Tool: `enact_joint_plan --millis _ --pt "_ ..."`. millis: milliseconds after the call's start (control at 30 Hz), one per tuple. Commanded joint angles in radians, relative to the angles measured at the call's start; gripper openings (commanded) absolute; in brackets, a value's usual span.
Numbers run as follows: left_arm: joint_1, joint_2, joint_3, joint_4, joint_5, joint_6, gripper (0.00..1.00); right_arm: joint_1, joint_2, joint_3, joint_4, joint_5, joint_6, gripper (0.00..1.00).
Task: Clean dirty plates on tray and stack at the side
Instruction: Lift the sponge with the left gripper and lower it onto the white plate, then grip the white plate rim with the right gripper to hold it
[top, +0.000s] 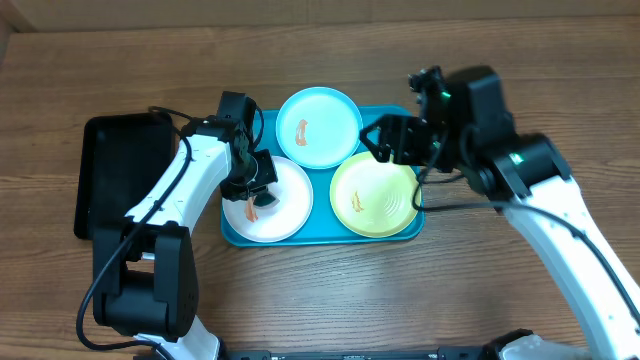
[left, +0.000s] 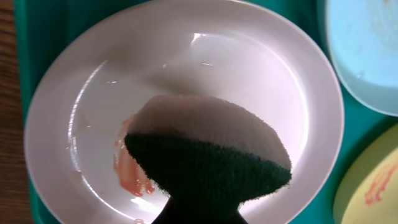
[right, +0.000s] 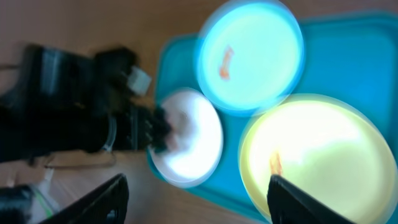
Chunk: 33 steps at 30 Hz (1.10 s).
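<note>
The white plate (left: 186, 62), a round, shallow plastic dish, lies flat in the near-left part of the large turquoise-blue rectangular plastic tray (top: 320, 232). It carries an orange-brown smear (left: 132, 174) on its inner face.

A soft sponge (left: 205, 155) with a pale top and a dark green scouring face sits beside that smear. Whether it is pressing on the white plate or hanging just above it cannot be told. The left tool (top: 258, 190) appears to be clamped on the sponge.

The light blue plate (top: 318, 127) sits at the far side of the tray and the yellow-green plate (top: 375, 193) at the near right. Each is of the same round plastic and shows its own small smear. All three plates lie close together without overlapping.

The right tool (right: 198, 186) hangs above the yellow-green plate with its fingers wide apart, holding nothing.

These plates are probably light, stiff and slick, so one is likely to skate under a wiping stroke unless it is pinned. The thin raised rim looks like the only place to pinch for lifting.

A smaller black rectangular tray (top: 115, 170) rests on the wooden table (top: 320, 290) to the left.
</note>
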Motion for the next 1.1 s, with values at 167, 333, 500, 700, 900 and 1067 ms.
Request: enact_joint_plan --millis 167,333,500,700,900,1067 --pt "-0.001 0.006 -0.002 0.001 -0.051 -0.106 0.04 0.129 0.292 0.174 0.002 0.156 0.063 0.48" --pt "-0.001 0.006 -0.002 -0.003 -0.051 -0.105 0.04 0.178 0.426 0.174 0.097 0.161 0.060 0.44" --pt "-0.001 0.006 -0.002 -0.011 -0.051 -0.101 0.04 0.222 0.539 0.174 0.160 0.169 0.060 0.42" --pt "-0.001 0.006 -0.002 -0.013 -0.051 -0.101 0.04 0.246 0.632 0.173 0.162 0.174 0.068 0.31" --pt "-0.001 0.006 -0.002 -0.012 -0.051 -0.101 0.04 0.257 0.672 0.153 0.164 0.166 0.060 0.31" --pt "-0.002 0.006 -0.002 -0.003 -0.051 -0.101 0.04 0.258 0.705 0.150 0.172 0.160 0.060 0.31"
